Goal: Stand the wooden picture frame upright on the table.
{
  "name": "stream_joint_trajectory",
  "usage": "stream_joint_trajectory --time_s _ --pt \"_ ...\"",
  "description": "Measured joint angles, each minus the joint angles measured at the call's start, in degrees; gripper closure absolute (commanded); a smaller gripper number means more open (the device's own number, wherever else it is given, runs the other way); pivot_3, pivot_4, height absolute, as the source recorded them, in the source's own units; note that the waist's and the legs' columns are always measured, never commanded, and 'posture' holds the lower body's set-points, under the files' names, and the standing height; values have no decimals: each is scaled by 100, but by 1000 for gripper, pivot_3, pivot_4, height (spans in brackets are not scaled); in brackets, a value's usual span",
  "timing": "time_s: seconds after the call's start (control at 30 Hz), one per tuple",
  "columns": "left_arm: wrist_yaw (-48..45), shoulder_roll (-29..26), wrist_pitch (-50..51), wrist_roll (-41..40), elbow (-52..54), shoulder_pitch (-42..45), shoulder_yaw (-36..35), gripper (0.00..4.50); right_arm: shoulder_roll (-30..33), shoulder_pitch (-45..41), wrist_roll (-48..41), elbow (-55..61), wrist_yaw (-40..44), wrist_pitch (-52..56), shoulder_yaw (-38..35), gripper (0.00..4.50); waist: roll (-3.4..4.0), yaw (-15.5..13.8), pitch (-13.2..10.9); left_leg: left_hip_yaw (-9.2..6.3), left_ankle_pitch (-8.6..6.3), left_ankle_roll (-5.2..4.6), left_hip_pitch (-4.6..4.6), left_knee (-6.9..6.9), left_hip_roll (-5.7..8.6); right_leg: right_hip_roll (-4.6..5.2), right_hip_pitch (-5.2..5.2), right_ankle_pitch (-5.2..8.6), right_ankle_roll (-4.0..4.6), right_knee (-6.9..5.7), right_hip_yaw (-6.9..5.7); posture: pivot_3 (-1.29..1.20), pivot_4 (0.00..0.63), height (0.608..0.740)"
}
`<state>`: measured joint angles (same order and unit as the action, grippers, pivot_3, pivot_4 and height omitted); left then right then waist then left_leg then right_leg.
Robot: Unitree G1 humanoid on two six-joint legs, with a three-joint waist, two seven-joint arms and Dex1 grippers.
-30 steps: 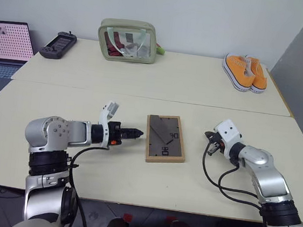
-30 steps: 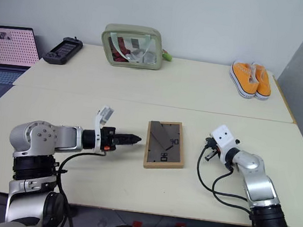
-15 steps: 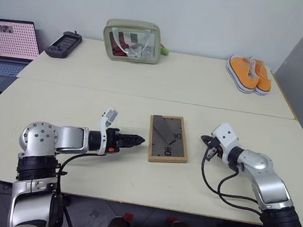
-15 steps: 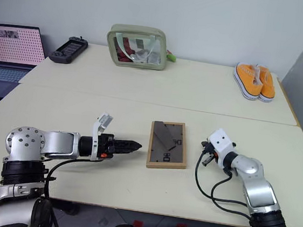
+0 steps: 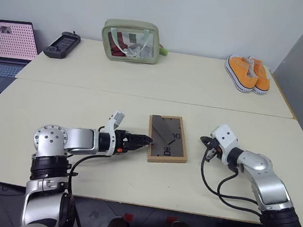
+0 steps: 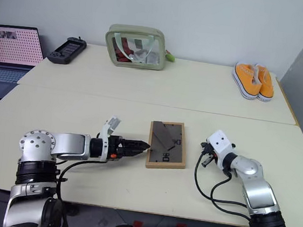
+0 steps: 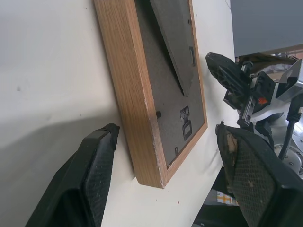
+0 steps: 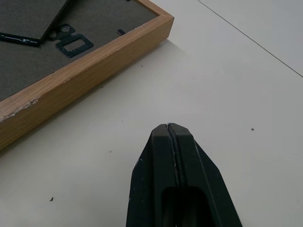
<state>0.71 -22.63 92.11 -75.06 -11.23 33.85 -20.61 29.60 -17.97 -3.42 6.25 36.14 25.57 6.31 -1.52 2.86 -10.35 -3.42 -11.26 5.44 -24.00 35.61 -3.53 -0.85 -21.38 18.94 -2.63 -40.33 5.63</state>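
The wooden picture frame (image 5: pixel 167 138) lay flat, dark back up, on the near slab of the tabletop (image 5: pixel 144 75), between the two grippers. The left gripper (image 7: pixel 165 161) sat at the frame's left edge near its near corner, jaws spread wide, one finger on the tabletop outside that edge and the other over the frame's back. The right gripper (image 8: pixel 173 156) waited just to the frame's right, apart from it, jaws pressed together and empty. A good grasp probably meant closing squarely on the wooden rail, clear of the easel stand (image 7: pixel 173 38), then tipping the frame up slowly.
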Motion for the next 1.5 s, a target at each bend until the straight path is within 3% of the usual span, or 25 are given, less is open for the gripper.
stream_joint_trajectory --time_s 0.27,0.83,1.27,1.5 --pt "280 385 2 216 -139 60 -48 997 -470 0 -6 -28 -178 177 156 4500 0 1 0 0 0 1 1 0 1 0 1 0 0 0 0 0 150 740" --pt "316 406 14 348 -290 188 -139 997 -968 1 -70 448 -506 752 182 4500 0 2 0 0 0 1 2 -2 0 -1 0 0 0 0 -1 0 150 740" --pt "339 461 14 469 -341 280 -239 997 -648 -114 62 199 -512 624 197 4500 0 6 0 1 0 1 2 -7 1 0 -1 0 0 4 0 0 150 740" --pt "337 491 14 500 -341 290 -258 997 -933 -97 8 200 -528 640 448 4500 0 4 0 0 0 2 1 -8 1 0 0 0 -1 8 0 0 150 740"
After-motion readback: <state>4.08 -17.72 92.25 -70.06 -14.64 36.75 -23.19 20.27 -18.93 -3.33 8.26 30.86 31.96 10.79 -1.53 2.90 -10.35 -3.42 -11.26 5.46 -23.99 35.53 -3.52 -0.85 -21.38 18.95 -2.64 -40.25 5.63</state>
